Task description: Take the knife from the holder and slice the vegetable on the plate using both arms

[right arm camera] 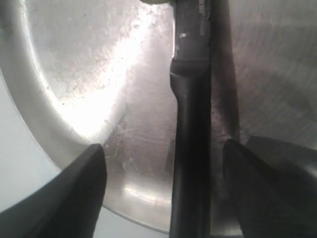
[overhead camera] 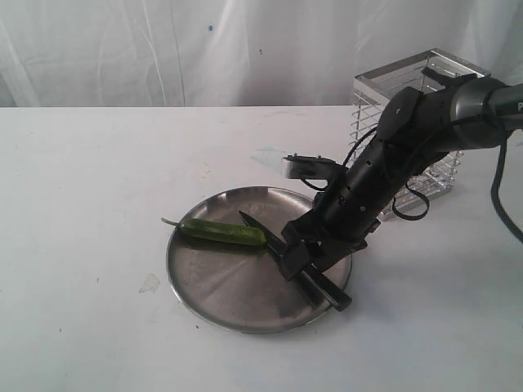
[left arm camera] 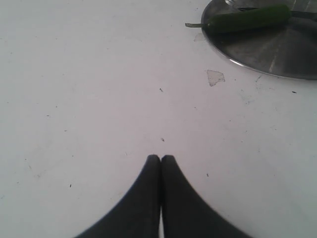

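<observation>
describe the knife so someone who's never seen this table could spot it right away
Start at the round steel plate on the white table. The knife lies across its right side under the right gripper. It is slim and black, its blade tip by the green vegetable, its handle jutting past the rim.

— Where is there room to get at the plate (overhead camera: 189,282)?

— From the left. The counter (overhead camera: 90,212) that side lies bare up to the rim, and the left gripper (left arm camera: 160,159) hovers over it, jaws pressed together, well apart from the plate.

— And the right side?

— Blocked. The right arm (overhead camera: 384,167) slants down across it from the holder (overhead camera: 425,90) at the back right, and its gripper (overhead camera: 306,257) sits low over the plate with the knife (overhead camera: 290,261) lying between its spread jaws.

— The vegetable (overhead camera: 222,233)?

— Its stem end is clear. The knife tip touches or nearly touches the other end.
</observation>
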`<state>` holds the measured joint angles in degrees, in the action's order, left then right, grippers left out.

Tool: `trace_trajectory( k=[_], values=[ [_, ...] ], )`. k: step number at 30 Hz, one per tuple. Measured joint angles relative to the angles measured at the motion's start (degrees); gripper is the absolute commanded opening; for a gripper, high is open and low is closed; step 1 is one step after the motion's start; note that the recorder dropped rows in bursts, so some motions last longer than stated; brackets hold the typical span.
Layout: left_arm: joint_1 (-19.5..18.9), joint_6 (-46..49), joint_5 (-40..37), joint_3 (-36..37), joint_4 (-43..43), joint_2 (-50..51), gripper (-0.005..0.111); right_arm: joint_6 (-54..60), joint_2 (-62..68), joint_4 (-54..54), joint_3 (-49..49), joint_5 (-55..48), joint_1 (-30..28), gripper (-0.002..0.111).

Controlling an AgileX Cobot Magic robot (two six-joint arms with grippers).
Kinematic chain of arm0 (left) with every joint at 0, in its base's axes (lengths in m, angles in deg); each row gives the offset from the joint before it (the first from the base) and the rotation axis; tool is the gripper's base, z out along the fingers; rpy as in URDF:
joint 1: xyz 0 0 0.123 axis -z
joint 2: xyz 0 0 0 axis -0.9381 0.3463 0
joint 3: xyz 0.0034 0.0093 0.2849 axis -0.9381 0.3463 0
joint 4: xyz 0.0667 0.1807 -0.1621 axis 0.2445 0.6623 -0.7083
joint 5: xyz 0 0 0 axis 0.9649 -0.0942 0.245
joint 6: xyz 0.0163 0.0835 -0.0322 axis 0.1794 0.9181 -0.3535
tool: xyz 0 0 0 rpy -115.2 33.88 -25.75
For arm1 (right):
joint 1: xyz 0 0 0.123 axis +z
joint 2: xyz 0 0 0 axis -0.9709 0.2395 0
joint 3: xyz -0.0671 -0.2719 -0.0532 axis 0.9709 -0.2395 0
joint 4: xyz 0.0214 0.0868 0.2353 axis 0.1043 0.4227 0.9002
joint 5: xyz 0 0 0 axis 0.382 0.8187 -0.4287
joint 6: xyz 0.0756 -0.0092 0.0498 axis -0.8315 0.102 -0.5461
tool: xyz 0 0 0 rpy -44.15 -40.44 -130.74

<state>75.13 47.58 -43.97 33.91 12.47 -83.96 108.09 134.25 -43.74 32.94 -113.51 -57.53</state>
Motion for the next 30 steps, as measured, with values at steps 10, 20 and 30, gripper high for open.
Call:
trace_trajectory(
  k=[10,20,30],
  values=[
    [0.00,0.00,0.00,0.00,0.00,0.00,0.000,0.00,0.00,-1.02,-0.84,0.81,0.23,0.063],
    [0.00,0.00,0.00,0.00,0.00,0.00,0.000,0.00,0.00,-1.02,-0.84,0.94,0.23,0.052],
    [0.00,0.00,0.00,0.00,0.00,0.00,0.000,0.00,0.00,-1.02,-0.84,0.94,0.23,0.052]
  ],
)
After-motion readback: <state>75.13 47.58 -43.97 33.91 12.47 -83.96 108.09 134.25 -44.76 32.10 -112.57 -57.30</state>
